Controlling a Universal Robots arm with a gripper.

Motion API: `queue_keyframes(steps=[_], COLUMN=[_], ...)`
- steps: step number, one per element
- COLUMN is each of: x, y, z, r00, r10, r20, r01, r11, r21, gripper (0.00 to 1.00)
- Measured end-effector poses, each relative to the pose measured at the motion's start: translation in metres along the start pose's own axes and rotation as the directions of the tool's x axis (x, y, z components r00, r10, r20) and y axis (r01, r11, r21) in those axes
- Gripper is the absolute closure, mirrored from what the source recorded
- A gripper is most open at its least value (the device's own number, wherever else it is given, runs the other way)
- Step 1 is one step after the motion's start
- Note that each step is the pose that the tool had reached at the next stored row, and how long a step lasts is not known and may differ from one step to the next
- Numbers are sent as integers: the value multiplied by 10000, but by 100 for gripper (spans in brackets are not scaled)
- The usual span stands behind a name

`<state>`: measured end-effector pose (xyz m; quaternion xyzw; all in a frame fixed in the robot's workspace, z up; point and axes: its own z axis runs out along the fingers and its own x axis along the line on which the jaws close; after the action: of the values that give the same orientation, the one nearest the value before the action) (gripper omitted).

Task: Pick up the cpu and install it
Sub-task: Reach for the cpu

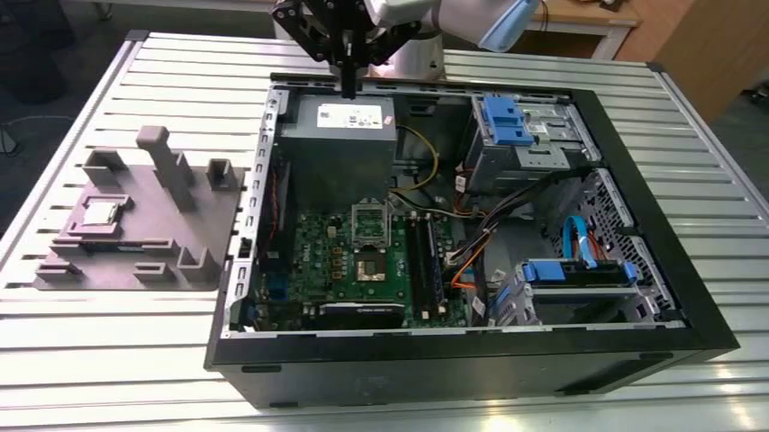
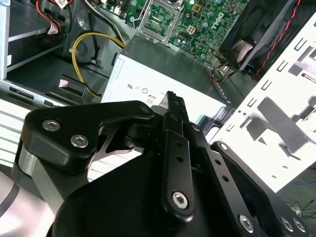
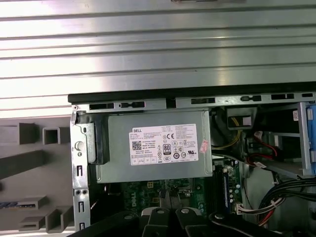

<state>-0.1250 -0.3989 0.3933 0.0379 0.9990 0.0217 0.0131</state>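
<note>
In the exterior view, the claw (image 1: 348,88) hangs at the upper middle of the frame above the power supply (image 1: 351,117) inside the computer case (image 1: 481,364). Its fingers are pressed together and hold nothing. The cpu (image 1: 99,213) lies on the grey fixture block (image 1: 157,247) at mid-left, on the table (image 1: 108,360).

Light falls soft and even from above. In the exterior view the table (image 1: 96,360) slats shine pale, while the case (image 1: 481,360) interior from three to six o'clock sits in murk. The fixture (image 1: 157,234) at nine o'clock throws only faint, short shadows. In the first wrist view the slats wash into white bands of glare, and the whole picture looks soft. In the second wrist view the power supply (image 2: 163,74) and the panel (image 2: 291,89) beside it blow out white. My claw (image 2: 173,101) is near-black there, its bolt heads glinting.
</note>
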Motion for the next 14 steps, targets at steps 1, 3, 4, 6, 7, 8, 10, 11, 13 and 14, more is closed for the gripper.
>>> queue_keyframes(steps=[1, 3, 4, 6, 7, 8, 10, 11, 13, 14], x=[4, 11, 14, 20, 23, 26, 32, 33, 41, 42], y=[0, -1, -1, -2, -2, -2, -3, -3, -3, -3], z=[0, 0, 0, 0, 0, 0, 0, 0, 0, 0], r00=[10000, 10000, 10000, 10000, 10000, 10000, 10000, 10000, 10000, 10000], r10=[0, -1, 0, 0, -1, -1, -1, 0, -1, -1], r20=[0, 0, 0, 0, 0, 0, 0, 0, 0, 0], r01=[0, 1, 0, 0, 1, 1, 1, 0, 1, 1], r11=[10000, 10000, 10000, 10000, 10000, 10000, 10000, 10000, 10000, 10000], r21=[0, 0, 0, 0, 0, 0, 0, 0, 0, 0], gripper=[90, 90, 90, 90, 90, 90, 90, 90, 90, 90])
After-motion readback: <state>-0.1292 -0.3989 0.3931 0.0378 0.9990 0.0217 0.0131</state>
